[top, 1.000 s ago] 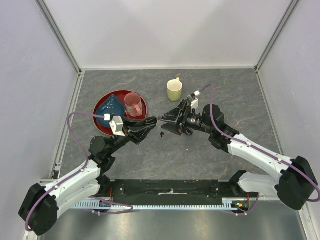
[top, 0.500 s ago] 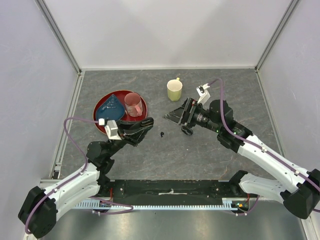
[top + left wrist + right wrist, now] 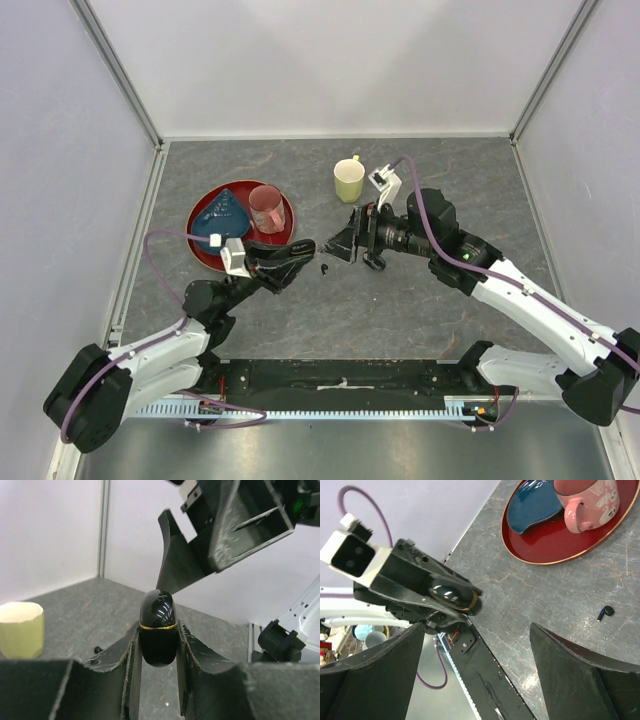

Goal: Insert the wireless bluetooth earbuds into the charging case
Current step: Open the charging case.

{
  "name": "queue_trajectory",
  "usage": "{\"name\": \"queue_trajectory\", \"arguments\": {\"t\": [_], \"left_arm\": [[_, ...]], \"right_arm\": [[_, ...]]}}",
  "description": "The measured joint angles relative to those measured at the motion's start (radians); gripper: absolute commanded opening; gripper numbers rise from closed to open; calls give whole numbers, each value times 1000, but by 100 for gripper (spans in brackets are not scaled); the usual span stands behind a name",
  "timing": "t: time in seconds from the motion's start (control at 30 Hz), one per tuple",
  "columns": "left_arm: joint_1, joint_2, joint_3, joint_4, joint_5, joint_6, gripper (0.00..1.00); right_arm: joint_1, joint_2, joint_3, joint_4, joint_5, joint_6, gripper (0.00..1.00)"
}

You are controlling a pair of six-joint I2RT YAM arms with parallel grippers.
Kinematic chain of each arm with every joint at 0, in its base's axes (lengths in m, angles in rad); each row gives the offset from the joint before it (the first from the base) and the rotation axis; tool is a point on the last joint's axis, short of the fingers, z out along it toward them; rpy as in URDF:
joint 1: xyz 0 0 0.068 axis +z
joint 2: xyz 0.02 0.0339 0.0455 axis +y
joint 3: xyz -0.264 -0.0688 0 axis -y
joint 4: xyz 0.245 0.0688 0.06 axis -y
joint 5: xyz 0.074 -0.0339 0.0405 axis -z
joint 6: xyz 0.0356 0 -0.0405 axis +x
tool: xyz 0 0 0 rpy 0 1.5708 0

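Note:
My left gripper [image 3: 300, 247] is shut on a glossy black oval charging case with a gold band [image 3: 157, 611], held closed and raised above the table; the case also shows in the right wrist view [image 3: 454, 595]. My right gripper [image 3: 343, 240] is open and empty, its jaws wide apart, facing the case from the right a short way off [image 3: 477, 650]. One tiny black earbud [image 3: 323, 268] lies on the grey table below and between the two grippers; it also shows in the right wrist view [image 3: 605, 612] and the left wrist view [image 3: 98, 650]. Other earbuds are out of view.
A yellow mug [image 3: 349, 181] stands behind the right gripper. A red plate [image 3: 203, 252] at the left holds a blue cone-shaped dish [image 3: 222, 212] and a pink mug [image 3: 266, 208]. Walls enclose the table on three sides.
Both grippers pulled apart half a second ago and have closed in again. The left gripper has moved right with the case; the right gripper has swung left to face it.

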Motion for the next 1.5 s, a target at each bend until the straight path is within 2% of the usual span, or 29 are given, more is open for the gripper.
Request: {"name": "queue_trajectory", "arguments": {"t": [0.3,0.9,1.5], "left_arm": [[0,84,4,10,62,-40,2],[0,76,52,26,156,-43,2],[8,7,69,-5,175,-42,2]], "right_arm": [[27,29,11,-3,-9,-31,93],[34,62,11,-12,-15,14,94],[44,62,11,49,-40,70,95]]}}
